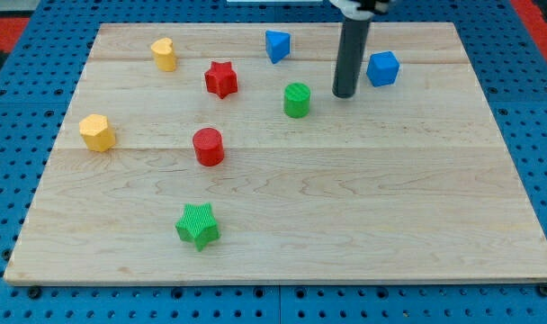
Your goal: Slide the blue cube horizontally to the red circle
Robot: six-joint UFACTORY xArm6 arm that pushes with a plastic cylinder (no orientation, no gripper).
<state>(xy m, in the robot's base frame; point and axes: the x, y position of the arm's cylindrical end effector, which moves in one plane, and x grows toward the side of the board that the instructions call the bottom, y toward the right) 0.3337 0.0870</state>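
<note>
The arm carries no claw, so none can be reported spread or pressed together; it ends in a plain dark rod. My tip rests on the tabletop just to the view's left of the blue cube, which sits near the view's top right. Whether tip and cube touch cannot be settled from this angle; a narrow gap appears likely.

The red circle stands well to the view's left and lower down, near the board's middle-left. The green cylinder lies just left of my tip, between the cube and the target. The red star and a blue wedge-shaped block sit further toward the top left. A yellow heart-like block, a yellow block at the left edge and a green star lie clear of the route.

Assessment: the tip is on the wrong side for a leftward push. It should pass round the cube, above or below it, without brushing it, and settle on the cube's right face at mid-height of that face, so the push runs straight. The likely fault is the cube striking the green cylinder on the way; the line of travel should be chosen to pass it, with small corrections if the cube turns off the tip.
</note>
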